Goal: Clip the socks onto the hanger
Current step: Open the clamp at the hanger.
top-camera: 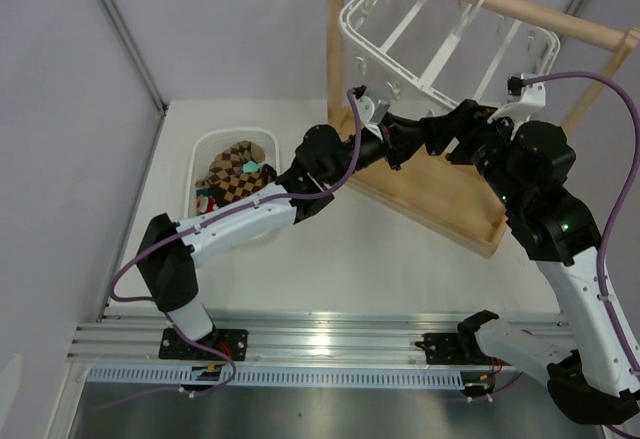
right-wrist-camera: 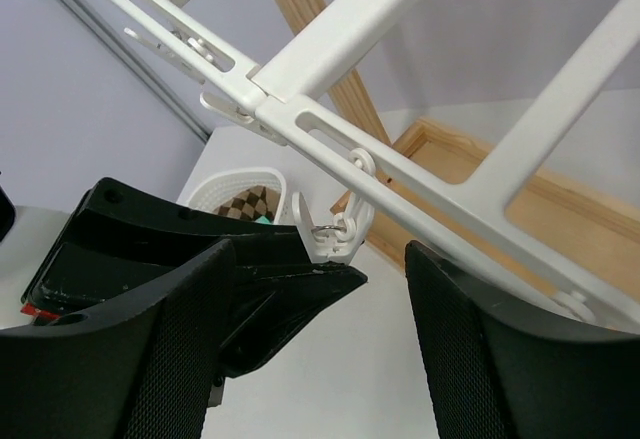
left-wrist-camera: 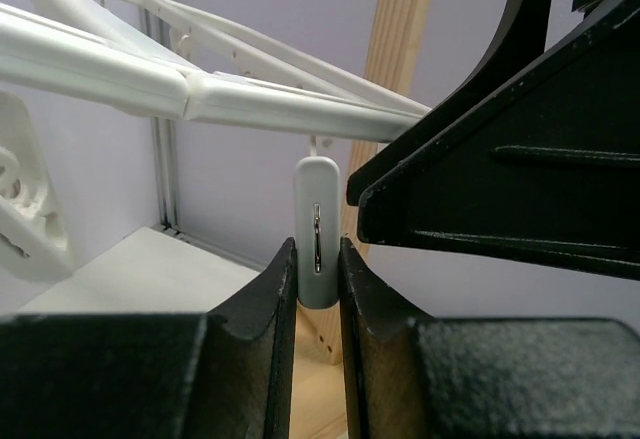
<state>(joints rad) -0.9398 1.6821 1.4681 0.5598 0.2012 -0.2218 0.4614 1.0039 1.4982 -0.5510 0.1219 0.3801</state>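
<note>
The white grid-frame hanger (top-camera: pixel 440 29) hangs tilted from the wooden rod. One of its small white clips (left-wrist-camera: pixel 318 221) dangles from a frame bar, and my left gripper (left-wrist-camera: pixel 317 264) is shut on the clip's lower end. In the right wrist view the same clip (right-wrist-camera: pixel 335 231) sits at the tip of the left gripper (right-wrist-camera: pixel 260 279). My right gripper (right-wrist-camera: pixel 320 259) is open, its fingers straddling the left gripper's tip and the clip, holding nothing. Both grippers meet under the hanger, left (top-camera: pixel 415 131) and right (top-camera: pixel 445 127). The socks (top-camera: pixel 232 174), argyle and mint, lie in the basket.
A white mesh basket (top-camera: pixel 205 149) stands at the back left of the table. The wooden stand's tray base (top-camera: pixel 440 194) lies beneath both grippers, its upright post (top-camera: pixel 336 49) beside the left arm and its rod (top-camera: pixel 520 4) overhead. Grey walls enclose the back and left.
</note>
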